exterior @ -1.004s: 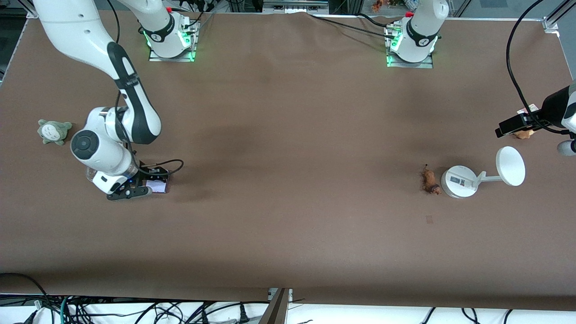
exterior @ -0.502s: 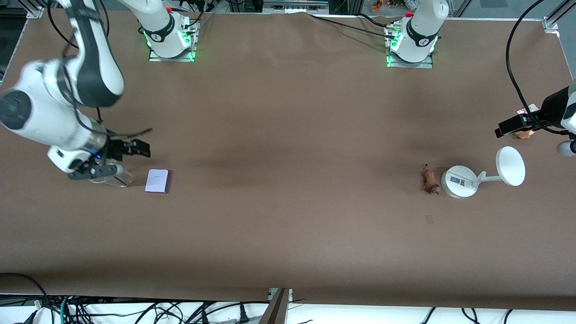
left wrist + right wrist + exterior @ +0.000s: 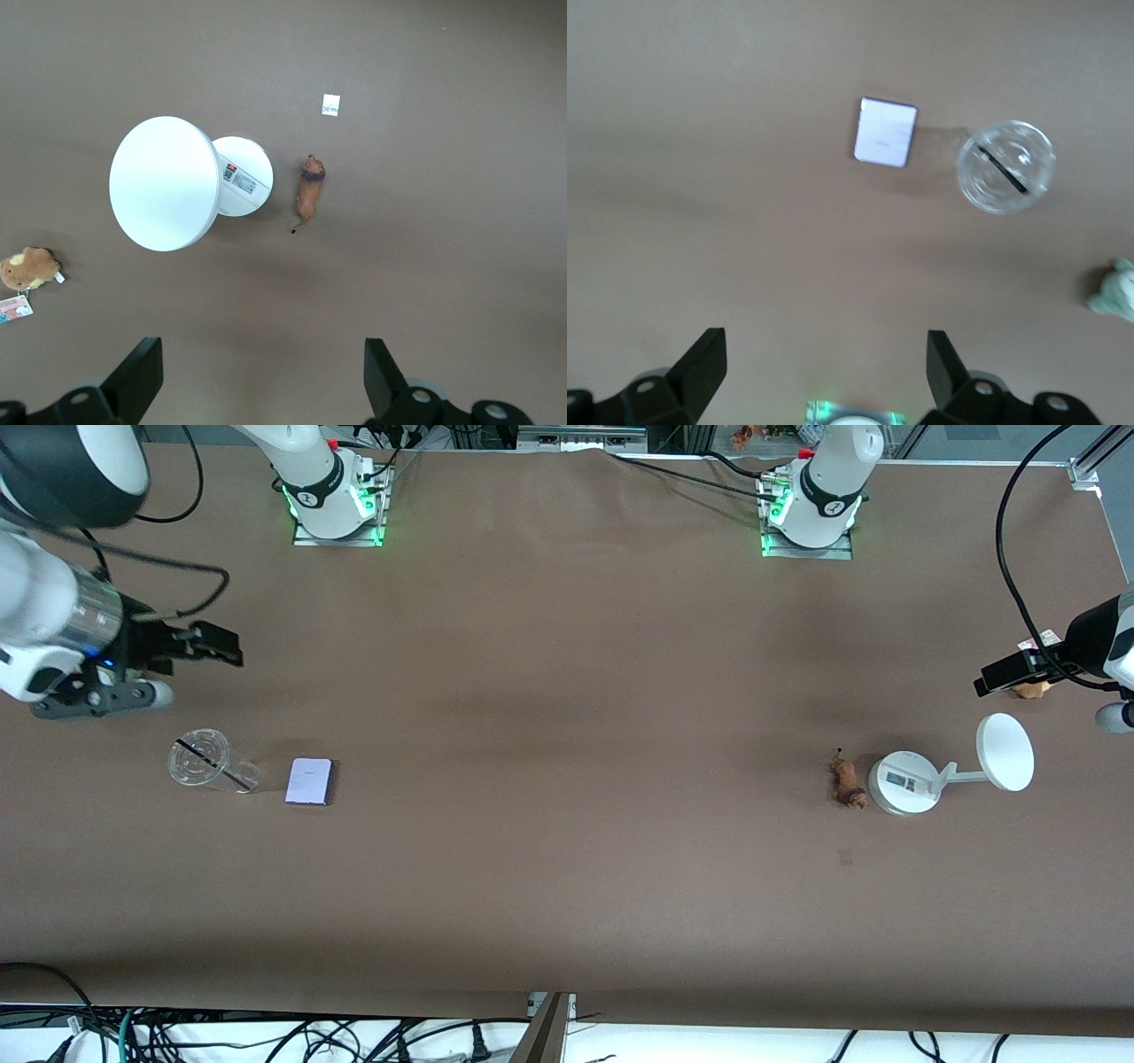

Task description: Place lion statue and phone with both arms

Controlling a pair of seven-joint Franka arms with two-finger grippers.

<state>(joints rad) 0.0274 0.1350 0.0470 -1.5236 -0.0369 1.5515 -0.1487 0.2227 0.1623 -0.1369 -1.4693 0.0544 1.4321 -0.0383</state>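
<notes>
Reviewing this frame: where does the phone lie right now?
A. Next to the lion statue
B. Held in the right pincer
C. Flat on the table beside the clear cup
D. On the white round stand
C. The phone lies flat on the table beside the clear cup, while the right pincer is open, empty and up off it.

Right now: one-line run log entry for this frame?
phone: on table beside clear cup, free | lion statue: beside white stand, free | right pincer: open, aloft | left pincer: open, waiting
</notes>
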